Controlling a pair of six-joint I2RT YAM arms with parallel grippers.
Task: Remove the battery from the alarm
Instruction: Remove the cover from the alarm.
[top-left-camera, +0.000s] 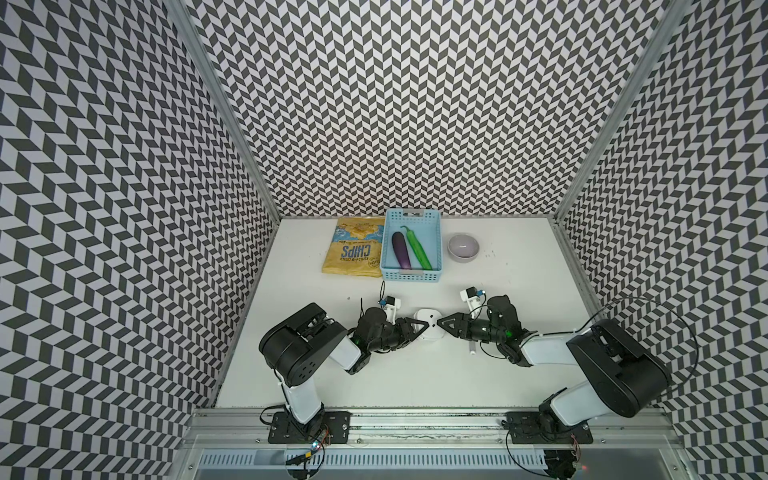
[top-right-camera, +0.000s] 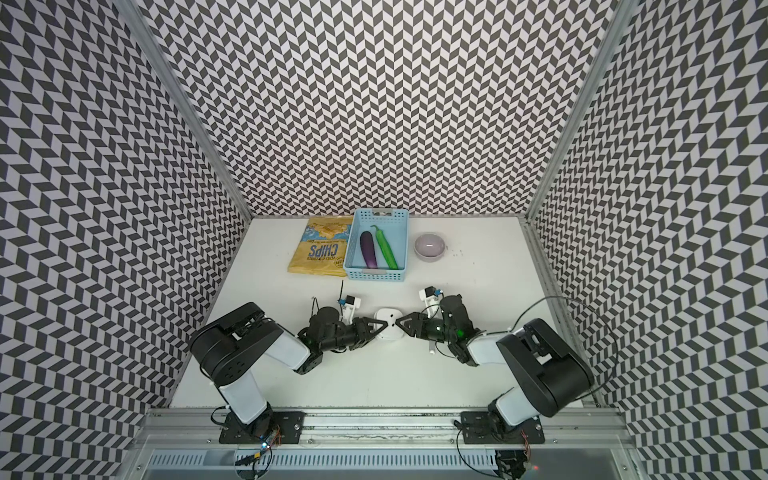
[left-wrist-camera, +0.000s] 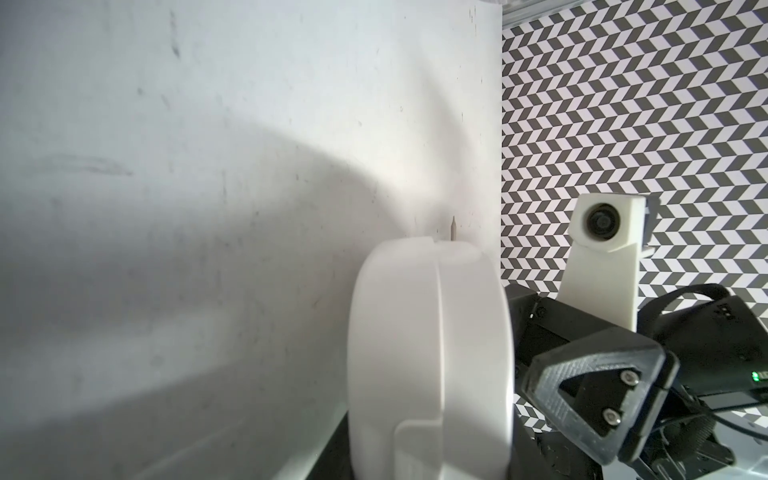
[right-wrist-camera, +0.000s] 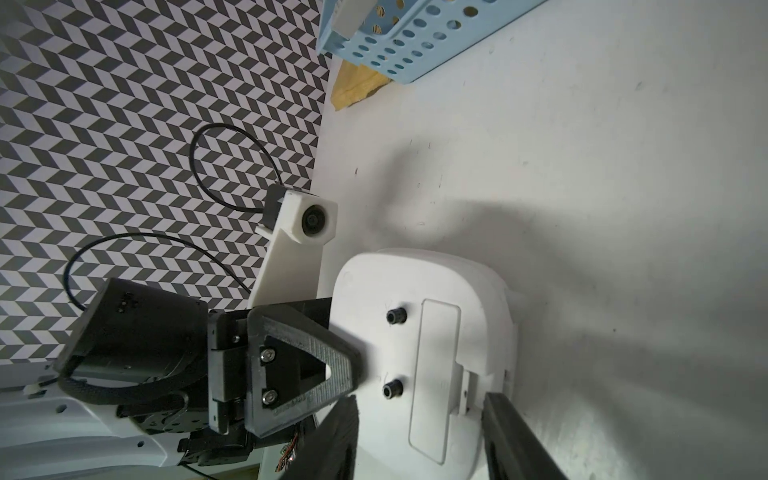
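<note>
2 views overhead; 2 wrist views, seemingly near alarm (left-wrist-camera: 428, 353).

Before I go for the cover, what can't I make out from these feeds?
- Battery: unseen anywhere; the closed cover on the alarm's back hides it.
- Clock face: turned away from every camera.
- Screwdriver: mostly under the right arm in both top views; left wrist view shows only its tip.
- Right gripper: fingers cut by the right wrist picture's edge, contact with the alarm unclear.

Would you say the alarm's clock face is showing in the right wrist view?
No: the alarm shows its plain back there, with two black knobs and the cover.
</note>
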